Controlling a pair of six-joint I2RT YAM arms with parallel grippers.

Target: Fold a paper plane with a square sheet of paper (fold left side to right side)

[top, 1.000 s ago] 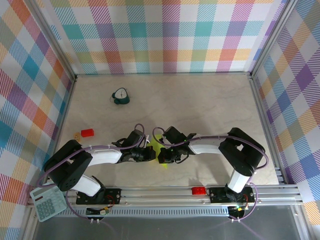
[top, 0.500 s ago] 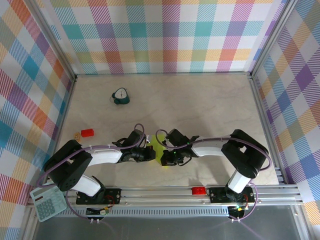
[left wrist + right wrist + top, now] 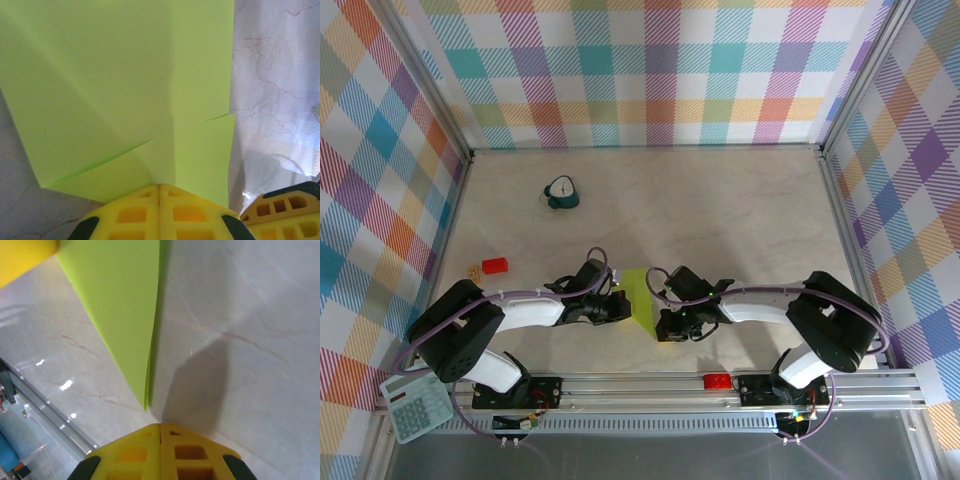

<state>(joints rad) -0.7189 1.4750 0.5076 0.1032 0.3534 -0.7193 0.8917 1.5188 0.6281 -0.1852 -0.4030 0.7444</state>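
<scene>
The lime square sheet of paper [image 3: 641,300] lies flat near the table's front edge, folded into a pointed paper plane shape with layered flaps [image 3: 115,90]. Its point faces the near rail [image 3: 125,315]. My left gripper [image 3: 621,308] is shut, and its yellow tips [image 3: 159,186] press on the paper's left edge with nothing between them. My right gripper [image 3: 666,322] is shut too. It rests on the bare table [image 3: 160,426] just beside the paper's point, off the paper.
A teal clock [image 3: 560,193] stands at the back left. A small red block [image 3: 495,266] and a tan crumb [image 3: 473,270] lie at the left. The metal rail [image 3: 650,383] runs close in front of the grippers. A calculator [image 3: 417,405] sits beyond it.
My right gripper has slid right and toward the rail, coming off the paper. The paper now shows uncovered and flat. The left arm has stayed put.
</scene>
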